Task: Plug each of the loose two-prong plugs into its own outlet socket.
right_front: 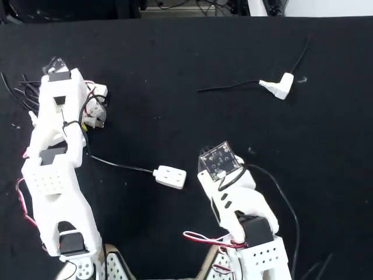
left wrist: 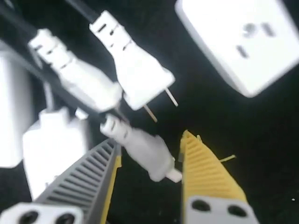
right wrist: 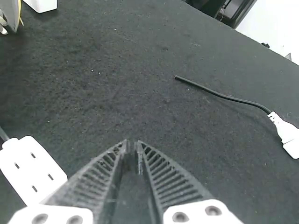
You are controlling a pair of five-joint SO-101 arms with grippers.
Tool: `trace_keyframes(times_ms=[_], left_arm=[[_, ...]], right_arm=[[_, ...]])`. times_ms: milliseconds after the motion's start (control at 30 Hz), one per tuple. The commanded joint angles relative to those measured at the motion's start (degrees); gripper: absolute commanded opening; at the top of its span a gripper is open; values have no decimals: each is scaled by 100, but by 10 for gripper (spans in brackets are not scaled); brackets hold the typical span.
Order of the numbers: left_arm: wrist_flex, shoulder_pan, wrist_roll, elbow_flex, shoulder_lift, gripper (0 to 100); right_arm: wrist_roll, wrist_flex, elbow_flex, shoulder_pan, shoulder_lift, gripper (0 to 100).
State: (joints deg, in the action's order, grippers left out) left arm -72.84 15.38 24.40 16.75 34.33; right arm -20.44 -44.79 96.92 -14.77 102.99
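- Tabletop (right_front: 175, 70): black cloth surface that carried every item.
- Left hand (left wrist: 149, 140): sat at the left of the high-view frame, over a cluster of white plugs. Its fingers were partly open, one grey (left wrist: 88, 172) and one yellow (left wrist: 203, 172).
- Small white plug (left wrist: 140, 149): lay in the gap between those fingers; contact with either finger could not be told.
- Two-prong plug (left wrist: 135, 70): lay just past the fingertips with both prongs bare, beside a second white plug (left wrist: 70, 74).
- Socket block (left wrist: 243, 42): white, near that cluster.
- Outlet socket (right_front: 169, 177): lay at lower centre of the high view, slots up, on a black cord (right_front: 116, 165) running left.
- Right hand (right wrist: 132, 147): fingers pressed together, gripping nothing, over bare tabletop. Its arm stood just right of the outlet socket in the high view.
- Loose plug (right_front: 278, 86): lay at upper right of the high view, well apart from both hands.
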Motion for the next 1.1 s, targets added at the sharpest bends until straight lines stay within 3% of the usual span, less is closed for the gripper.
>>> trace_keyframes(times_ms=[0, 200, 367, 700, 833, 1067], left_arm=[[62, 163, 0, 259, 185, 202], [-527, 145, 0, 681, 185, 188], [-1503, 75, 0, 1332, 193, 23], [-2813, -286, 18, 2818, 193, 30], [-2822, -409, 9, 2923, -105, 30], [-2813, -681, 35, 1974, -1284, 30]], right_arm=[[-9, -35, -48, 79, 453, 12], [-9, -35, -48, 79, 453, 12], [-9, -35, -48, 79, 453, 12], [-9, -35, -48, 79, 453, 12], [-9, -35, -48, 79, 453, 12], [-9, -35, -48, 79, 453, 12]])
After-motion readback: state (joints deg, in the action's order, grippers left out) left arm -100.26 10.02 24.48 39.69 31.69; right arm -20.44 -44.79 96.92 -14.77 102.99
